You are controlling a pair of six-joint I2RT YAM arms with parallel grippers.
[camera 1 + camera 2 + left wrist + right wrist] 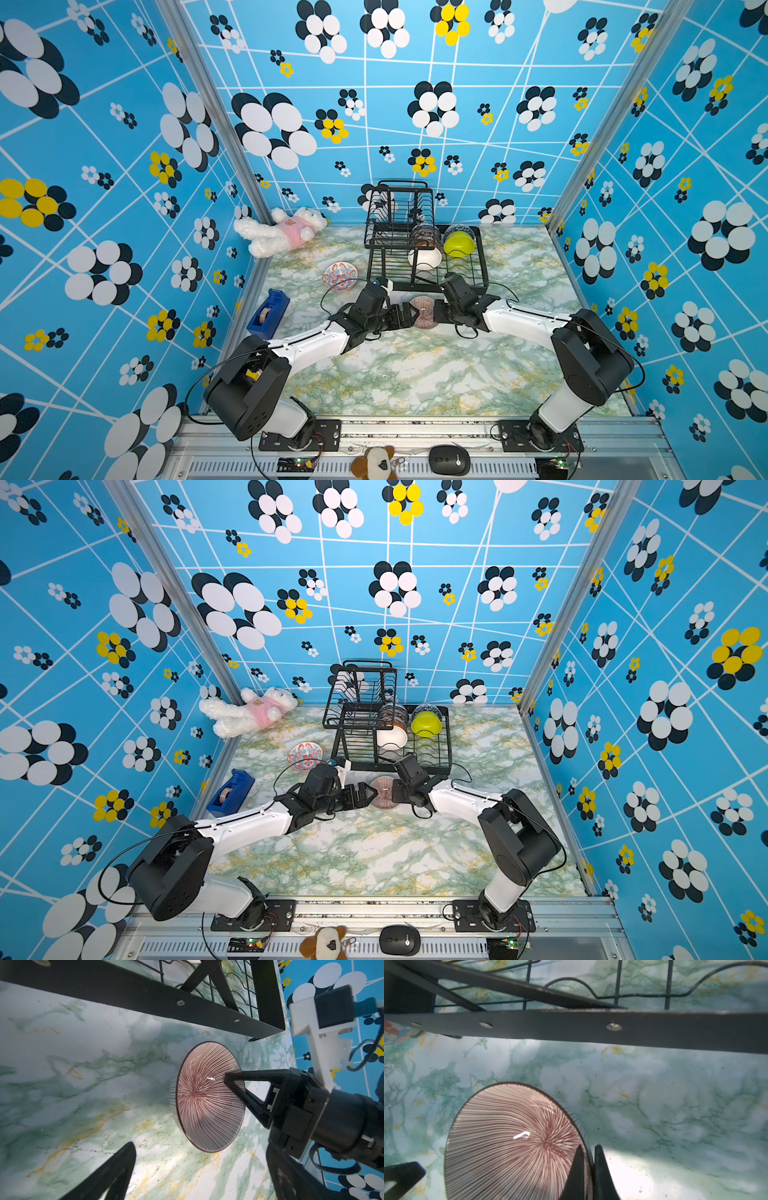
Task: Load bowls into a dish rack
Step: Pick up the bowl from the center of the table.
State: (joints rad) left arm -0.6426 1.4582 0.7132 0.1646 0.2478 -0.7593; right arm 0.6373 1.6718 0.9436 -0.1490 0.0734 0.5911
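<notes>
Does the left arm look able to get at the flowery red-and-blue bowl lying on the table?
Probably yes: the floral bowl sits uncovered on the table right beside that arm, and the left gripper is open and empty.

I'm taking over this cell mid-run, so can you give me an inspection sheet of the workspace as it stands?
Surface: marbled tabletop, no spills seen.
Job's things: dish rack holds a white bowl, lime green bowl, dark patterned bowl and blue-and-white bowl; floral bowl on the table beside the rack; ribbed bowl tilted in front of it.
Clutter: white plush toy, blue tape dispenser; mouse and brown plush on the front rail.
Grippers: right gripper shut on the ribbed bowl's rim; left gripper open beside it.
Cables: black cable loops at both arms.
Surroundings: blue flower-patterned walls on three sides.
</notes>
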